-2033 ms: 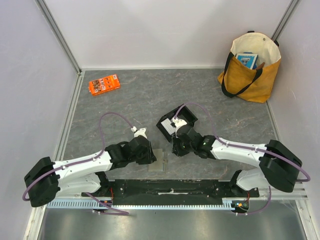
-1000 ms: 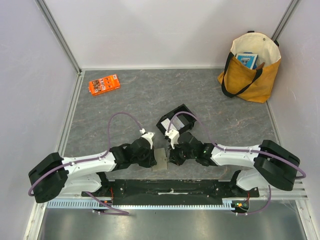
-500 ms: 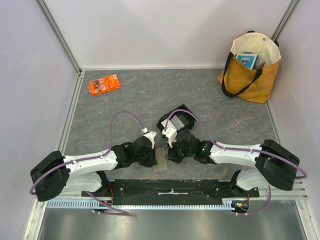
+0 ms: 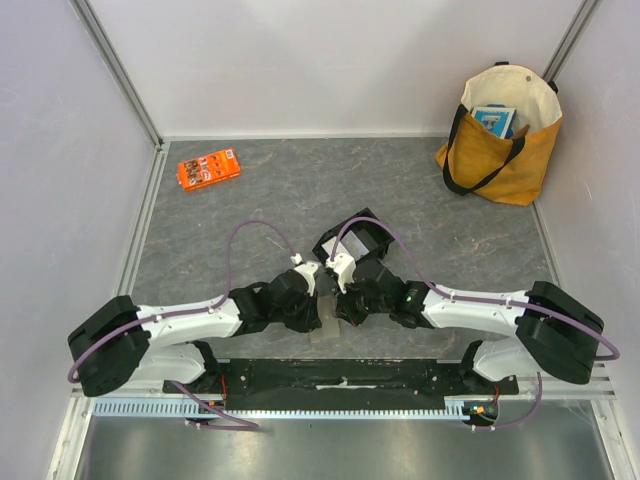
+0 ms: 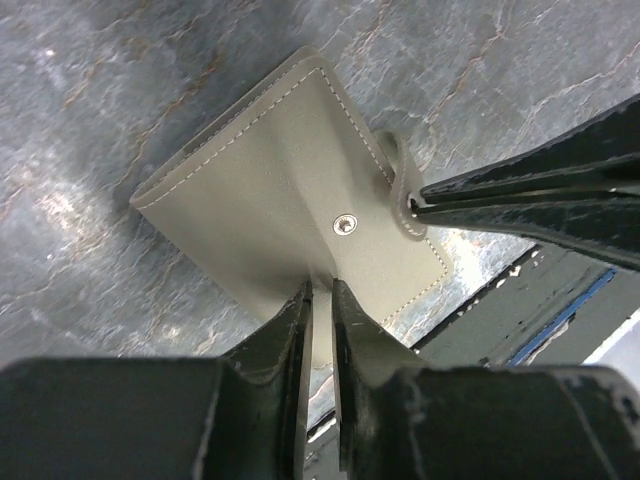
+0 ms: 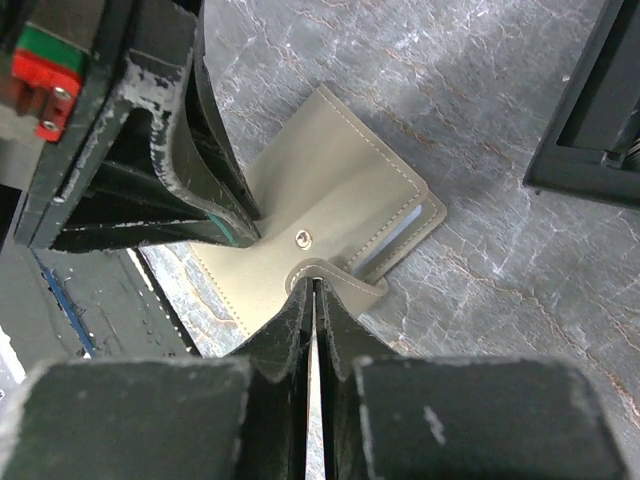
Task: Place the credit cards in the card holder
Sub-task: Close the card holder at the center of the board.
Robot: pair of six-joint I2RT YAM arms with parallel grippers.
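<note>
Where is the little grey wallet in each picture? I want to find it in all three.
Top external: the card holder lies low in the centre, between the left gripper and the right gripper.
Left wrist: the card holder fills the middle, its near edge in the left gripper's fingers.
Right wrist: the card holder lies in the middle, just above the fingers.
Shared landmark: the right gripper pinching its strap tab.
</note>
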